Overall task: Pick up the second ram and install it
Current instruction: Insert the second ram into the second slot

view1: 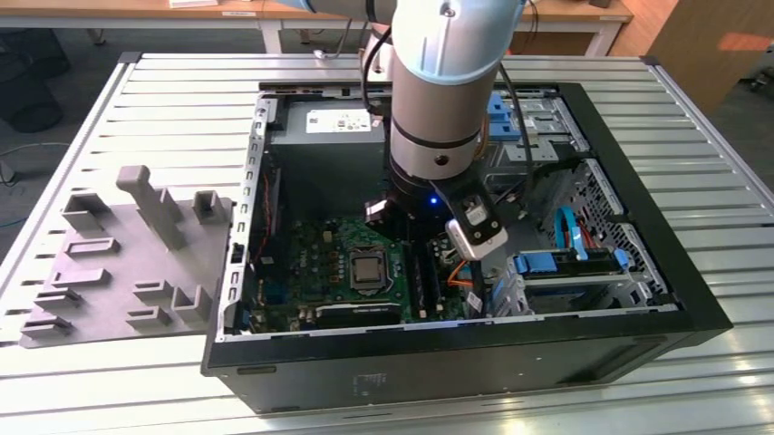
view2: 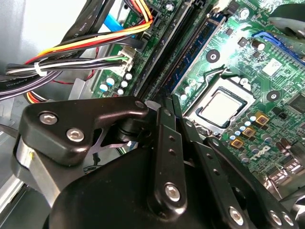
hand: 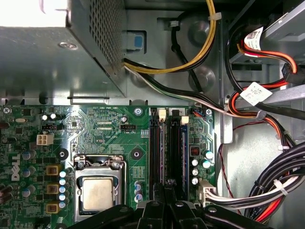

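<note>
Item: slatted metal table (view1: 181, 118), bearing an open computer case (view1: 484, 362) laid on its side across the middle, with its walls near the table's far and near edges. Along the table's edge at the exterior view's left: grey moulded tray (view1: 121, 263), just beside the case wall. Inside the case: motherboard (view1: 321, 272) on the floor toward the near wall; power supply (view1: 326, 136) against the far wall; drive cage (view1: 568, 263) with blue tabs along the wall at the exterior view's right. Arm (view1: 441, 82): upright in the open room between power supply and drive cage. Gripper (view2: 170, 104): low over the memory slots (hand: 159, 152), which run along the motherboard's edge nearest the drive cage, beside the processor socket (hand: 97, 191). Gripper state: shut. Second ram: dark strips lie along the slots under the gripper; whether one is the stick, seated or held, cannot be told. Clearance: socket side low and open; opposite side crowded by a cable bundle (hand: 267, 191) close to the board's edge. Room: wooden desks (view1: 121, 9) beyond the table's far edge.
</note>
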